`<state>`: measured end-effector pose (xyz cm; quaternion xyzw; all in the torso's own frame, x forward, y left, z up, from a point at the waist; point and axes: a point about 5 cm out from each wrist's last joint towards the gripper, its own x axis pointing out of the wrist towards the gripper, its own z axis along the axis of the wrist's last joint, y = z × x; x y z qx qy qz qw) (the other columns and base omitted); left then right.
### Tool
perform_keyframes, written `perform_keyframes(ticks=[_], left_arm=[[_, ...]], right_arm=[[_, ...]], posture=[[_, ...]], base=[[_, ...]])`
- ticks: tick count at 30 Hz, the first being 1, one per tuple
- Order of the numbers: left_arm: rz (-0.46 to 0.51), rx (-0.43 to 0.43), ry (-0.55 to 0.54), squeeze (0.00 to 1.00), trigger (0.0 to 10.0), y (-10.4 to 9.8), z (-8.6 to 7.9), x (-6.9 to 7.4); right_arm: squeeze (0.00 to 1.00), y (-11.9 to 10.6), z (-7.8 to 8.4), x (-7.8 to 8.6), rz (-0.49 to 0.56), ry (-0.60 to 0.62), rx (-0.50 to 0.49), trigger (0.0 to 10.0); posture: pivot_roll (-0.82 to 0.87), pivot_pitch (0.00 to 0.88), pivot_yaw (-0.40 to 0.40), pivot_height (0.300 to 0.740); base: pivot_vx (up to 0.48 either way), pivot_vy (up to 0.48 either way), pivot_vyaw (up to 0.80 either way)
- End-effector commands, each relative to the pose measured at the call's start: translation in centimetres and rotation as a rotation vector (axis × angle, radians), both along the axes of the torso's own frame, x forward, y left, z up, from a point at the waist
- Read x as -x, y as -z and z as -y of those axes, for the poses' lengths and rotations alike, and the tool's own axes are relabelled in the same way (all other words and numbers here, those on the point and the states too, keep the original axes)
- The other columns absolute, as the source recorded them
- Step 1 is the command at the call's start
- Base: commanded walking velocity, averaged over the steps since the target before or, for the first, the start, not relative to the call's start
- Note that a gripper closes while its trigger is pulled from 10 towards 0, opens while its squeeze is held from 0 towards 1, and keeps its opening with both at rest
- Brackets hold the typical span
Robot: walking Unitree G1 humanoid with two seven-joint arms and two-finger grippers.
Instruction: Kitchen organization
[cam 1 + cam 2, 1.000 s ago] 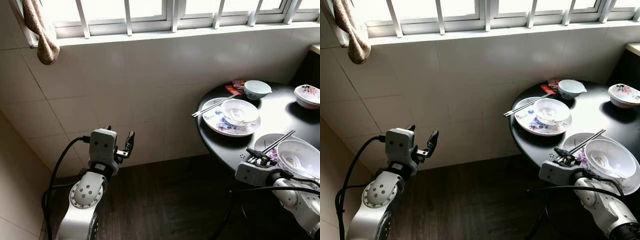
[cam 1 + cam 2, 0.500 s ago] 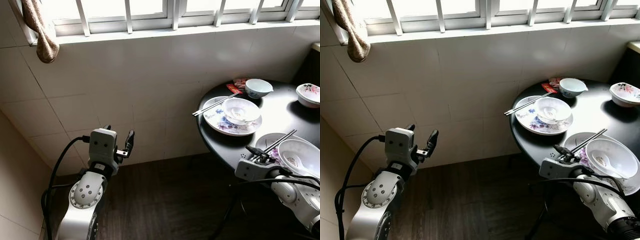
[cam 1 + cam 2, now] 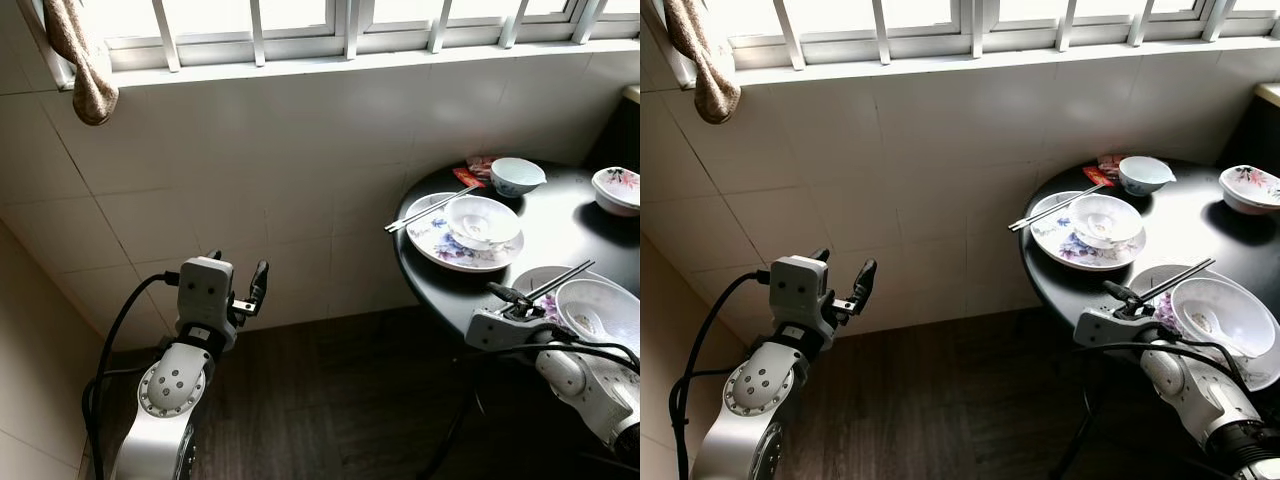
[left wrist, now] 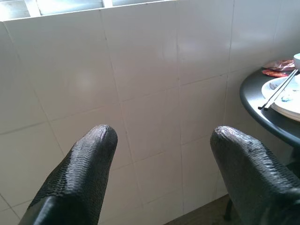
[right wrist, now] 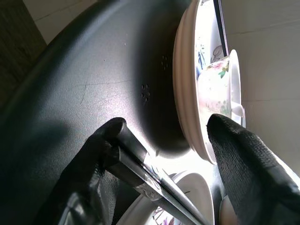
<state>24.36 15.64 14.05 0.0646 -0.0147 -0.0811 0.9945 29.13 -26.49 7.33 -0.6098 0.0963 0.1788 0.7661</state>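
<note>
Daylight from the barred window is falling across a white tiled wall [image 3: 330, 180] and a round black surface [image 3: 560, 235] at the scene's 3 o'clock. At that surface's near edge, the right hand [image 3: 522, 300] is hovering with its fingers spread wide, one finger [image 5: 105, 145] touching the near end of a pair of chopsticks [image 3: 558, 281] that are lying across the rim of a floral plate [image 3: 535, 282] holding a white bowl [image 3: 598, 312]. If the hand is closing off-centre, the sticks are likely rolling apart, scissoring or sliding off the plate toward the floor, and a careless nudge is risking tipping the bowl. Toward 12 o'clock, another plate [image 3: 440, 245] is carrying a bowl and chopsticks, too. The left hand [image 3: 240, 285] is idling at 9 o'clock, fingers wide and empty.
</note>
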Motion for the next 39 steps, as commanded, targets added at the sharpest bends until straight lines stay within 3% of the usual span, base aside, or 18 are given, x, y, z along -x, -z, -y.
perform_keyframes(ticks=[1,7,8,9,13,14,15,16,17,27,28,30,31,32,39], left_arm=[[0.006,-0.006,-0.002,0.0,10.0,-0.37,-0.1,0.02],[0.004,-0.004,0.001,0.0,10.0,-0.37,-0.02,0.06],[0.004,-0.004,0.002,0.0,10.0,-0.37,-0.01,0.08],[0.004,-0.004,0.001,0.0,10.0,-0.37,-0.01,0.09],[0.003,-0.004,0.0,0.0,10.0,-0.34,-0.03,0.11],[0.003,-0.004,-0.001,0.0,10.0,-0.34,-0.04,0.11],[0.003,-0.003,-0.002,0.0,10.0,-0.35,-0.06,0.11],[0.003,-0.003,-0.002,0.0,10.0,-0.35,-0.06,0.11],[0.003,-0.003,-0.002,0.0,10.0,-0.35,-0.07,0.1],[0.002,-0.001,0.0,0.0,10.0,-0.37,0.01,0.05],[0.002,-0.001,0.0,0.0,10.0,-0.37,0.0,0.04],[0.002,-0.001,0.001,0.0,10.0,-0.37,0.0,0.04],[0.002,-0.001,0.001,0.0,10.0,-0.37,0.0,0.03],[0.002,0.0,0.001,0.0,10.0,-0.36,0.0,0.03],[0.0,0.001,0.003,0.0,10.0,-0.32,0.07,0.1]], right_arm=[[0.0,-0.25,-0.11,-0.29,0.013,-0.01,0.006,10.0],[0.0,-0.21,-0.05,-0.32,0.009,-0.007,0.001,10.0],[0.0,-0.18,-0.07,-0.33,0.005,-0.009,-0.004,7.2],[0.0,-0.17,-0.08,-0.34,0.003,-0.011,-0.006,5.7],[0.0,-0.16,-0.11,-0.34,0.004,-0.012,-0.006,5.4],[0.0,-0.15,-0.13,-0.36,0.003,-0.012,-0.006,3.6],[0.0,-0.17,-0.11,-0.49,0.01,0.002,0.001,7.4],[0.0,-0.17,-0.11,-0.49,0.01,0.002,0.001,7.4],[0.0,-0.17,-0.12,-0.55,0.011,0.006,0.006,10.0],[0.0,-0.14,-0.04,-0.59,0.005,0.008,-0.002,10.0],[0.0,-0.12,-0.03,-0.59,0.002,0.01,-0.005,4.9],[0.0,-0.11,-0.03,-0.59,0.0,0.011,-0.006,4.9],[0.0,-0.1,-0.02,-0.59,-0.001,0.012,-0.006,8.2],[0.0,-0.08,-0.01,-0.6,-0.004,0.014,-0.004,10.0],[0.0,-0.01,0.08,-0.56,-0.011,0.021,-0.005,10.0]], posture=[[0.1,0.0,-0.027,0.74],[0.1,0.0,-0.028,0.74],[0.1,0.0,-0.028,0.74],[0.1,0.0,-0.028,0.74],[0.1,0.0,-0.029,0.74],[0.1,0.0,-0.029,0.74],[0.1,0.0,-0.029,0.74],[0.1,0.0,-0.029,0.74],[0.1,0.0,-0.028,0.74],[0.1,0.0,-0.028,0.74],[0.1,0.0,-0.028,0.74],[0.1,0.0,-0.028,0.74],[0.1,0.0,-0.028,0.74],[0.1,0.0,-0.028,0.74],[0.1,0.0,-0.028,0.74]], base=[[0.0,0.0,0.0],[0.0,0.0,0.0],[0.0,0.0,0.0],[0.0,0.0,0.0],[0.0,0.0,0.0],[0.0,0.0,0.0],[0.0,0.0,0.0],[0.0,0.0,0.0],[0.0,0.0,0.0],[0.0,0.0,0.0],[0.0,0.0,0.0],[0.0,0.0,0.0],[0.0,0.0,0.0],[0.0,0.0,0.0],[0.0,0.0,0.0]])
